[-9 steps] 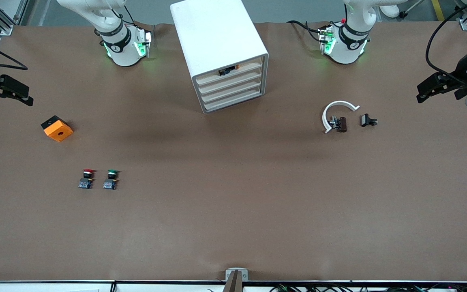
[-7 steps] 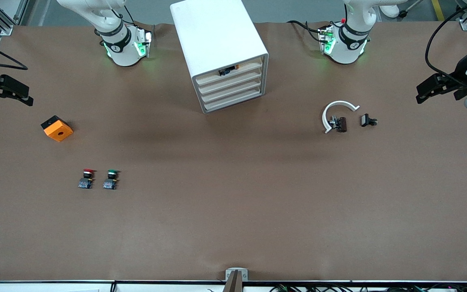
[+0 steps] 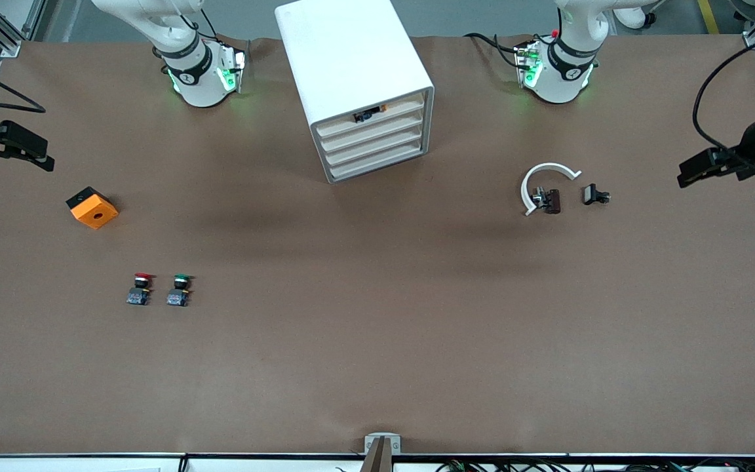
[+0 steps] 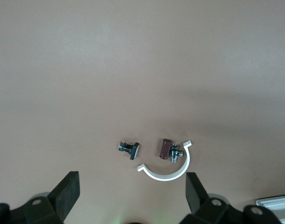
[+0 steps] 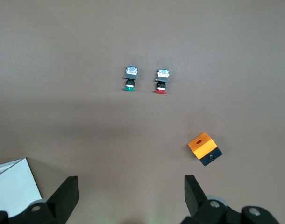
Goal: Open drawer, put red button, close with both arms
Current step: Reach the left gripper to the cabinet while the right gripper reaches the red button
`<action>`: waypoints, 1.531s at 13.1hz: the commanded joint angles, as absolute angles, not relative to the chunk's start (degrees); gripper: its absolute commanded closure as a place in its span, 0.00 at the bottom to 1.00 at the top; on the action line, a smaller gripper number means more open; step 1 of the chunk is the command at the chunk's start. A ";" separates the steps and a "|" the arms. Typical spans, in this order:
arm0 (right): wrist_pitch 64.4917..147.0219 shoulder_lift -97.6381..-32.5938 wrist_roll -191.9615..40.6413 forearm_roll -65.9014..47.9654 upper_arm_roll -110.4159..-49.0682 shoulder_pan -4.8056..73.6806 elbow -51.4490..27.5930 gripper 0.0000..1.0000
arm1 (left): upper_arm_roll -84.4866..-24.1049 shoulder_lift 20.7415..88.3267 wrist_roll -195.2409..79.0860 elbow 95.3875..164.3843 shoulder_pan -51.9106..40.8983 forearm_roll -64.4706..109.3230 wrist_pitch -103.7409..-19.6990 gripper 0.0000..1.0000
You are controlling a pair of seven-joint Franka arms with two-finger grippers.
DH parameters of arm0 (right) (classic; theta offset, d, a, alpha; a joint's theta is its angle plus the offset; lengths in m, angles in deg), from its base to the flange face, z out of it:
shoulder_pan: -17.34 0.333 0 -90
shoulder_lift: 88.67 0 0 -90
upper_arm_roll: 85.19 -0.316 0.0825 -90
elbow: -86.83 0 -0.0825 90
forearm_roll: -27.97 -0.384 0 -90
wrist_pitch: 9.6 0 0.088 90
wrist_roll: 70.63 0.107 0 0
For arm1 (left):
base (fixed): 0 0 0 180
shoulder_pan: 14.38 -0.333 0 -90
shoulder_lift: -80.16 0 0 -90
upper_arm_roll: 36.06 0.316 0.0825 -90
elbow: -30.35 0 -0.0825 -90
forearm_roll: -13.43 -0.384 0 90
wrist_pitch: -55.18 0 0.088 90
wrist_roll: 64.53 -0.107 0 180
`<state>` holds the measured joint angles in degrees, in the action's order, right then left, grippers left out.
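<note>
The red button (image 3: 140, 288) stands on the brown table toward the right arm's end, beside a green-capped switch (image 3: 179, 289). Both also show in the right wrist view, the red button (image 5: 161, 80) and the green one (image 5: 130, 79). The white drawer cabinet (image 3: 358, 85) stands mid-table between the arm bases, and all its drawers (image 3: 372, 141) look shut. My right gripper (image 3: 46, 156) hovers open and empty at the right arm's table end, its fingers (image 5: 67, 196) wide apart. My left gripper (image 3: 687, 172) hovers open and empty at the left arm's end, with its fingers (image 4: 195, 193) spread.
An orange block (image 3: 92, 208) lies farther from the front camera than the two switches. A white curved clip (image 3: 541, 180) and small metal parts (image 3: 594, 195) lie toward the left arm's end, and they show in the left wrist view (image 4: 168, 170).
My left gripper has shifted slightly toward the front camera over its table end. The right arm has not moved.
</note>
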<state>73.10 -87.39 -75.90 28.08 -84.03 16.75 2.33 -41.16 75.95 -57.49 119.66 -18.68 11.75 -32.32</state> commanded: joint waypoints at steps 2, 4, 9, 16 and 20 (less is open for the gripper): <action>72.93 -86.91 -75.90 28.76 -84.66 16.20 3.42 0.00 | -41.42 69.36 -54.26 117.01 -18.60 14.66 -32.27 0.00; 72.93 -86.91 -75.90 28.67 -84.66 16.20 3.42 0.00 | -41.42 66.98 -47.52 117.18 -18.60 14.93 -32.18 0.00; 73.10 -85.95 -76.43 28.84 -84.75 16.28 3.51 0.00 | -42.91 59.26 -18.98 117.27 -13.87 16.68 -31.92 0.00; 77.30 -73.84 -76.69 29.11 -84.49 11.64 2.20 0.00 | -42.91 48.62 27.57 114.65 -4.46 22.64 -32.01 0.00; 91.00 -68.20 -78.71 30.34 -84.49 9.52 -4.55 0.00 | -43.00 44.30 42.08 114.02 -1.38 33.79 -32.01 0.00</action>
